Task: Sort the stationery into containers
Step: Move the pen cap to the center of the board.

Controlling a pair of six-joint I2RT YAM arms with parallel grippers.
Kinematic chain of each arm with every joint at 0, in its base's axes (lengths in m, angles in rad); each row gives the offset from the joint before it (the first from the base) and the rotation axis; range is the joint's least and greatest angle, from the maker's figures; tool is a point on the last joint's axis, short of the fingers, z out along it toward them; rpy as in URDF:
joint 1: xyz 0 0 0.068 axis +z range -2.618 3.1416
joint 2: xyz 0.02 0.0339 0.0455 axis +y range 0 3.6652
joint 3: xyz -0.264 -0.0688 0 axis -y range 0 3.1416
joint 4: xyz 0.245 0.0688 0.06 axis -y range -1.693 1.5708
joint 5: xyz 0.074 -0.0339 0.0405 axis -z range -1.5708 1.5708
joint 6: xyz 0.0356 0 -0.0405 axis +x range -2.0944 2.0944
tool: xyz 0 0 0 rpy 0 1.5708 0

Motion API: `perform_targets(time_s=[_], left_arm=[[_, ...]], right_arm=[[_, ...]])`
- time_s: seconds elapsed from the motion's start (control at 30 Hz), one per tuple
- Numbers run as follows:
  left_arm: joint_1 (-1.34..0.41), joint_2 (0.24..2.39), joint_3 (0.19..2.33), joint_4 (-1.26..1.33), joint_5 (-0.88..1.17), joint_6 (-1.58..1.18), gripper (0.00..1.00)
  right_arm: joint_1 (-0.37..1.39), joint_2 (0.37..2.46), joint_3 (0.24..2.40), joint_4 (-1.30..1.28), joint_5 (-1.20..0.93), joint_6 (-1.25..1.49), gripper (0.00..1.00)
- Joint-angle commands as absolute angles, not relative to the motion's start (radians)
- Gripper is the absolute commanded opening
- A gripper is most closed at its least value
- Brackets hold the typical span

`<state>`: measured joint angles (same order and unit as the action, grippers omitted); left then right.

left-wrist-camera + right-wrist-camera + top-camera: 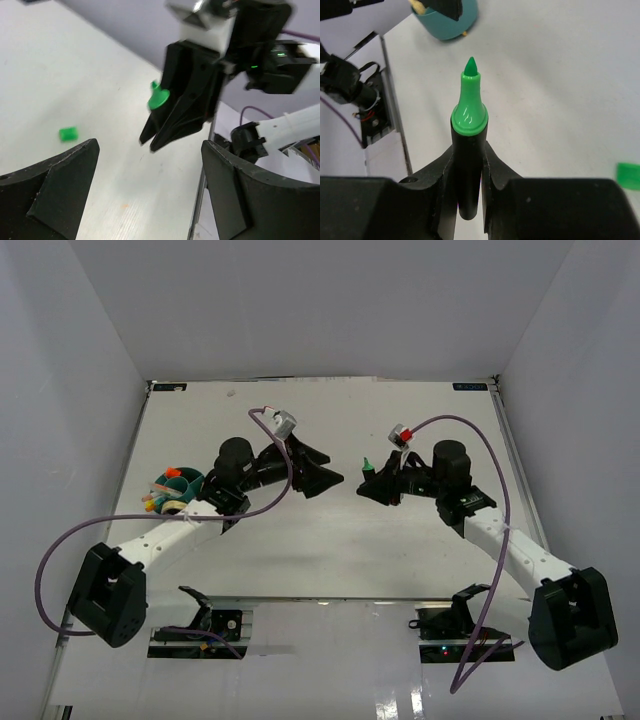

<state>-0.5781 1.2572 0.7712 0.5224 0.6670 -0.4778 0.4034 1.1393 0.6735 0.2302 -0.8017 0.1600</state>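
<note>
My right gripper is shut on a short black marker whose green tip points forward, uncapped. In the top view this marker sticks up from the right gripper near the table's middle. My left gripper faces it from the left, open, with nothing between its fingers. In the left wrist view the right gripper hangs just ahead with the green marker in it. A tiny green square lies on the table. The round teal tub holds several pens at the left.
The green square lies at the right edge of the right wrist view. The teal tub sits far ahead in the right wrist view. A purple cable loops over the right arm and another trails from the left arm. The table's metal edge runs well away from the left gripper.
</note>
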Motion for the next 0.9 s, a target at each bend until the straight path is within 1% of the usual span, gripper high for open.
perform_targets(time_s=[0.0, 0.1, 0.3, 0.47, 0.53, 0.57, 0.67, 0.7, 0.77, 0.87], left_arm=[[-0.574, 1.307, 0.865, 0.252, 0.505, -0.434, 0.94], [-0.575, 1.377, 0.948, 0.163, 0.456, -0.439, 0.94], [-0.610, 1.616, 1.104, 0.088, 0.379, -0.529, 0.93], [-0.678, 1.851, 1.328, -0.092, 0.218, -0.589, 0.87], [-0.701, 1.916, 1.440, -0.179, 0.177, -0.615, 0.86], [-0.724, 1.968, 1.469, -0.202, 0.131, -0.626, 0.85], [-0.765, 2.028, 1.558, -0.259, 0.057, -0.666, 0.82], [-0.773, 2.060, 1.574, -0.265, 0.025, -0.673, 0.80], [-0.793, 2.086, 1.594, -0.268, 0.015, -0.701, 0.77], [-0.814, 2.129, 1.626, -0.268, -0.054, -0.719, 0.73]], right_arm=[[0.373, 1.036, 0.655, 0.186, -0.625, 0.152, 0.08], [0.368, 0.945, 0.640, 0.143, -0.473, 0.147, 0.08], [0.368, 0.774, 0.603, 0.087, -0.292, 0.146, 0.08], [0.368, 0.660, 0.562, 0.065, -0.235, 0.146, 0.08], [0.370, 0.637, 0.549, 0.058, -0.227, 0.146, 0.08], [0.368, 0.614, 0.534, 0.054, -0.222, 0.147, 0.08], [0.370, 0.568, 0.512, 0.051, -0.213, 0.156, 0.08], [0.368, 0.555, 0.497, 0.049, -0.207, 0.163, 0.08], [0.368, 0.525, 0.485, 0.051, -0.209, 0.167, 0.08], [0.368, 0.502, 0.471, 0.034, -0.216, 0.172, 0.08]])
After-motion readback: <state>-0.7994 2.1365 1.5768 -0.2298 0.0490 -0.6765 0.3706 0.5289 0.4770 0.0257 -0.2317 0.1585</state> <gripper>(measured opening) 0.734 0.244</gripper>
